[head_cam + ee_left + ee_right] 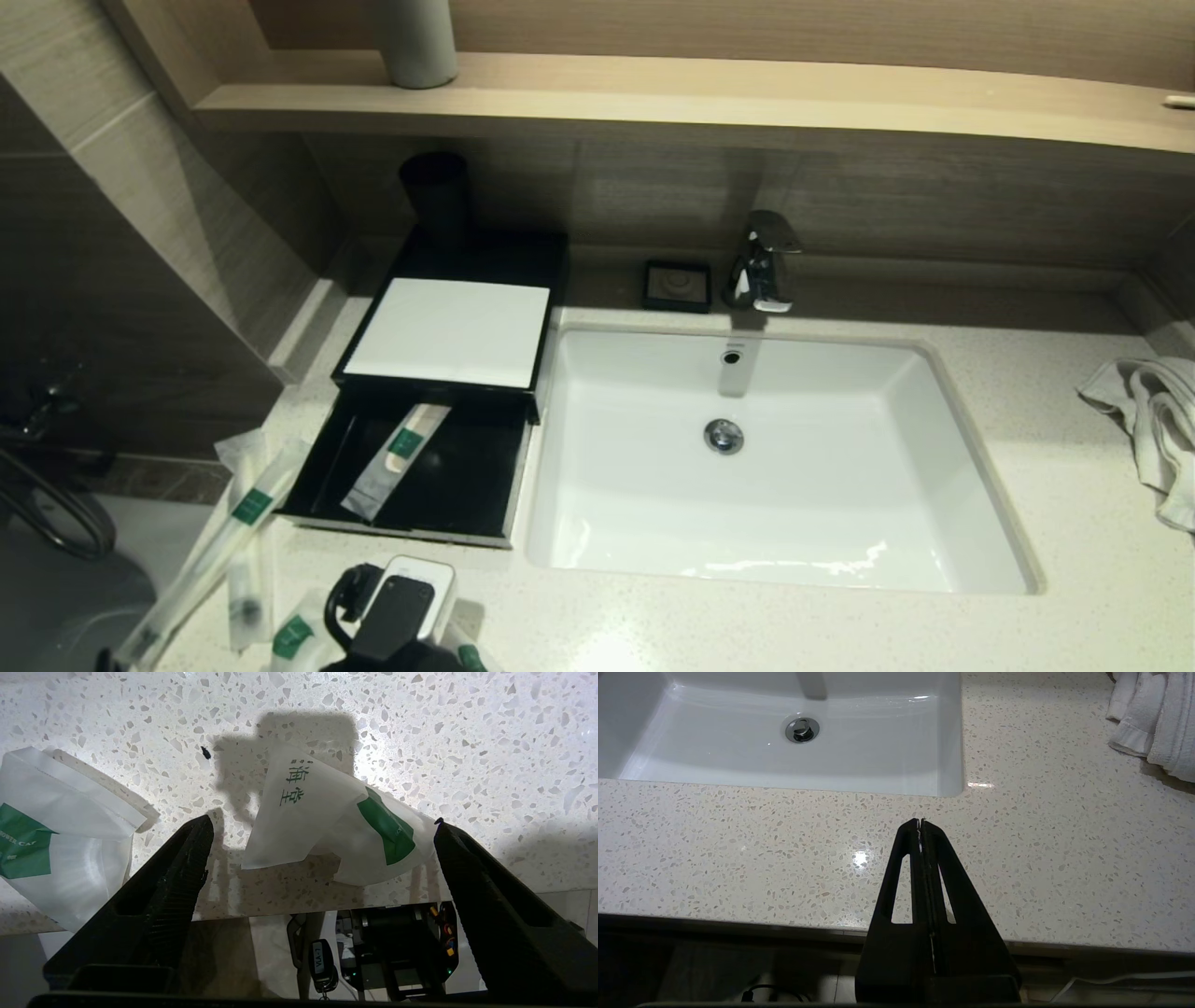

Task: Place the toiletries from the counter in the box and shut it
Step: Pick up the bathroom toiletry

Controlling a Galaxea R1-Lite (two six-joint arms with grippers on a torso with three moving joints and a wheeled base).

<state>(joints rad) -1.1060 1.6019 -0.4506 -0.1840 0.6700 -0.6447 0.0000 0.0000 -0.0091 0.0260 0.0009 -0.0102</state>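
The left gripper (322,830) hangs low over the front edge of the counter (747,625), at the robot's left side, and its two black fingers (182,877) are spread wide with nothing between them being grasped. Between the fingers, seen from the left wrist camera, a short pouch (327,826) with a green label lies on the speckled stone, one corner lifted a little, and it touches neither finger. Just beside it lies a second pouch (51,849), outside the finger on that side. In the head view the box (448,327) stands on the counter to the left of the sink (784,457), with its white top panel (453,331) facing up and its front drawer (420,467) pulled out. One long sachet (397,457) lies slanted inside the drawer already. More long sachets (233,532) lie crossed on the counter near its left front corner (one of them reaches over the edge), close to the drawer but apart from it. The right gripper (920,823) is parked over the counter in front of the sink, its fingers pressed together and holding nothing. A white towel (1153,420) is crumpled at the far right of the counter, and a small black square dish (677,285) sits beside the tap (764,261)
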